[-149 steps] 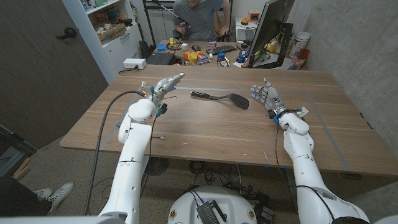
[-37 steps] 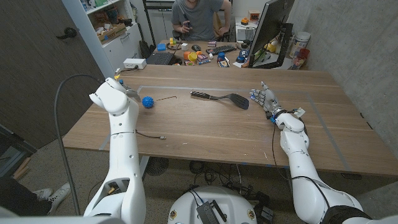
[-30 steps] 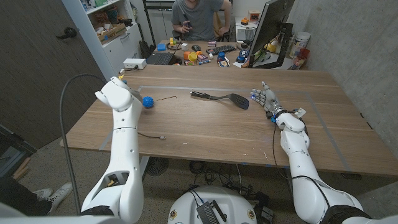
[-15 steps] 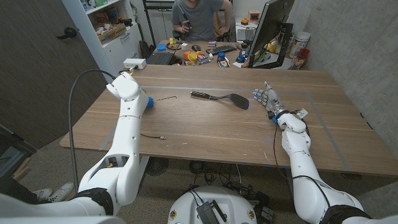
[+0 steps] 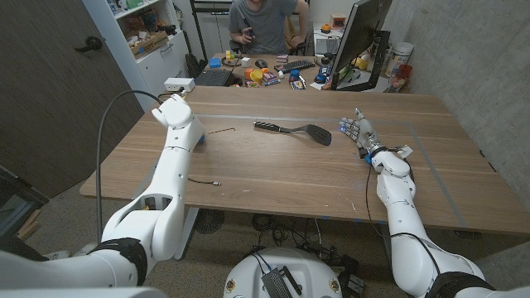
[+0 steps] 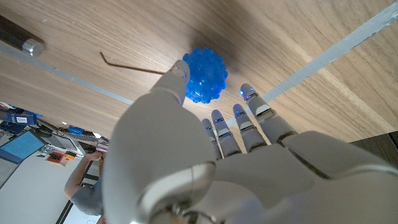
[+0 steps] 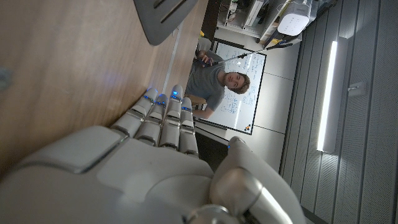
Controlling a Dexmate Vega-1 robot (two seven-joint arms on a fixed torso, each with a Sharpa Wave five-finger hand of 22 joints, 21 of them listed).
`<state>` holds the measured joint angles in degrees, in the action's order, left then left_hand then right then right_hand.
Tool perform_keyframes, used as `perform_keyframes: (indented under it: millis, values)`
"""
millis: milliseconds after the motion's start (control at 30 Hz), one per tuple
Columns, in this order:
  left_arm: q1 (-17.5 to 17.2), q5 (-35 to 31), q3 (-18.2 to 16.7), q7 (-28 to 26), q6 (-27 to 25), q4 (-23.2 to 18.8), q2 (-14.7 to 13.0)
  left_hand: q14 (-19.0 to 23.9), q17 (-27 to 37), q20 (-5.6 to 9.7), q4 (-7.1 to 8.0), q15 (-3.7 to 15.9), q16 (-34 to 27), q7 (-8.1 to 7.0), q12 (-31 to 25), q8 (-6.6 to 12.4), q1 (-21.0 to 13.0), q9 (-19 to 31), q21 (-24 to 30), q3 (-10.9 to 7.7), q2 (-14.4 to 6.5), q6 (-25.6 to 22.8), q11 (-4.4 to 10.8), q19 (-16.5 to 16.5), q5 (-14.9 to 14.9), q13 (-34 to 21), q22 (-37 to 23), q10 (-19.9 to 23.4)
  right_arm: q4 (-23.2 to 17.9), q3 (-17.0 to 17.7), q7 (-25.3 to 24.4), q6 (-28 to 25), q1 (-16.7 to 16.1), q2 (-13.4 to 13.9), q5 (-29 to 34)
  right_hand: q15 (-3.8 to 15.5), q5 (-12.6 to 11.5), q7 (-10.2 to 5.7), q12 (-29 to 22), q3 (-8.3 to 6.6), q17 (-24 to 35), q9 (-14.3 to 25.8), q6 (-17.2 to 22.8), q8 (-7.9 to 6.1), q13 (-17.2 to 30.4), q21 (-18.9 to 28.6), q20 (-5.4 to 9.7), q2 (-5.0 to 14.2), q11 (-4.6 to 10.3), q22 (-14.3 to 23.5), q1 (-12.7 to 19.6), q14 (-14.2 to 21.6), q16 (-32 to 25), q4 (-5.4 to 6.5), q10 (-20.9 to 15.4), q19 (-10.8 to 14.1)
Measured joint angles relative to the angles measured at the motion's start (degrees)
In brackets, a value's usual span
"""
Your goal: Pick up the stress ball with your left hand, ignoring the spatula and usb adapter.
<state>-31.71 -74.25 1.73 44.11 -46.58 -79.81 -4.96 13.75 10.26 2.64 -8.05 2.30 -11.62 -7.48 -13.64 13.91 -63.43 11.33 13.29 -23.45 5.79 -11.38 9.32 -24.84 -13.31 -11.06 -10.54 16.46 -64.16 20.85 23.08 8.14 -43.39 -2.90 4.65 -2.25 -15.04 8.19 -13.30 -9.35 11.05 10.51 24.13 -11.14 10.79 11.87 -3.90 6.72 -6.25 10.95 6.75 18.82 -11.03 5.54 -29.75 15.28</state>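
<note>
The blue spiky stress ball (image 6: 205,74) lies on the wooden table (image 5: 273,178). My left hand (image 6: 211,143) hovers just above it with fingers stretched out and apart, the thumb tip beside the ball, holding nothing. In the head view my raised left forearm (image 5: 176,112) covers most of the ball (image 5: 199,137). The black spatula (image 5: 294,130) lies at the table's middle, and its blade (image 7: 168,15) lies just left of my right hand. The small usb adapter (image 5: 217,182) with its cable lies near the front left. My right hand (image 5: 356,131) stands by the spatula's blade, fingers straight, empty.
A thin bent wire (image 6: 130,65) lies just beside the ball. A person (image 5: 265,21) sits behind the table at a cluttered desk with a laptop (image 5: 214,77) and a monitor (image 5: 360,37). A white box (image 5: 179,84) sits at the far left corner.
My left arm has moved lower over the table's left part and now stands over the ball, hiding most of it in the head view. The right hand and the spatula have stayed put.
</note>
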Motion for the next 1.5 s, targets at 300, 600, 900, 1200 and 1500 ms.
perform_keyframes:
  millis: [300,600,900,1200,1500]
  values:
    - [1.35,2.36,2.43,-1.27,-0.7,2.65,-0.98,0.09,0.3,0.0,0.0,0.09,0.0,0.0,0.0,0.0,0.31,0.0,-0.37,0.0,0.14,0.0,0.19,0.0,0.0,0.0,0.0,0.2,-0.44,0.51,0.54,0.94,0.06,-0.14,-0.87,0.42,0.0,0.1,0.0,0.0,0.0,0.0,-0.3,0.0,-0.01,-0.01,-0.01,0.0,0.1,-0.03,0.0,-0.82,0.24,0.0,0.34,-0.01]
    - [1.73,3.64,4.11,-1.77,-1.39,3.43,-1.89,0.09,0.29,-0.12,0.0,0.09,0.0,0.0,0.0,-0.44,0.54,0.0,-0.37,0.0,-0.08,0.0,0.19,-0.12,0.0,0.0,0.01,0.2,-2.33,0.92,1.65,1.82,-0.22,-0.52,-2.53,0.52,0.0,-0.31,0.0,0.0,-0.08,0.0,-0.7,0.0,-0.01,-0.01,-0.01,0.0,0.1,-0.03,0.0,-1.33,0.23,0.0,0.51,0.0]
    - [1.74,4.81,5.38,-2.37,-1.98,3.57,-2.55,7.02,0.29,0.01,-0.95,0.08,-0.9,0.46,-1.23,0.31,-3.73,0.28,1.47,-2.6,-5.25,-4.68,1.43,-4.97,1.74,-0.24,-0.39,6.76,-4.2,1.05,2.53,1.94,-0.74,-0.81,-3.63,0.52,0.0,-0.31,0.45,0.0,-0.13,0.0,-0.7,0.0,-0.01,-0.01,-0.21,0.0,-0.2,-0.03,0.0,-1.33,0.23,0.0,0.82,-0.21]
    - [1.93,5.22,6.71,-3.62,-2.09,4.78,-2.97,15.81,0.53,-0.92,-1.27,0.32,-0.98,-0.75,-3.55,2.79,-8.21,0.52,4.91,-6.21,-10.99,-14.93,1.96,-7.57,2.86,-0.43,-1.38,16.7,-5.24,1.1,2.68,1.94,-1.1,-0.88,-4.13,0.21,0.0,-0.62,0.45,0.0,-0.13,0.0,-1.01,0.35,-0.01,-0.01,-0.21,0.0,-0.1,-0.03,0.0,-1.64,0.23,0.0,0.91,-0.2]
    - [1.02,5.81,7.27,-6.46,-1.14,4.4,-3.14,24.81,0.55,-3.26,-2.12,-4.35,-2.16,-1.69,-5.11,7.98,-7.31,0.04,12.67,-7.4,-11.89,-35.41,1.1,-12.12,3.34,-0.35,-1.45,27.73,-5.41,1.23,2.62,1.87,-1.24,-0.86,-4.3,0.21,0.0,-0.62,0.45,0.0,-0.12,0.0,-1.01,0.35,-0.02,-0.01,-0.2,0.0,0.2,-0.03,0.0,-1.63,0.23,0.0,1.21,-0.2]
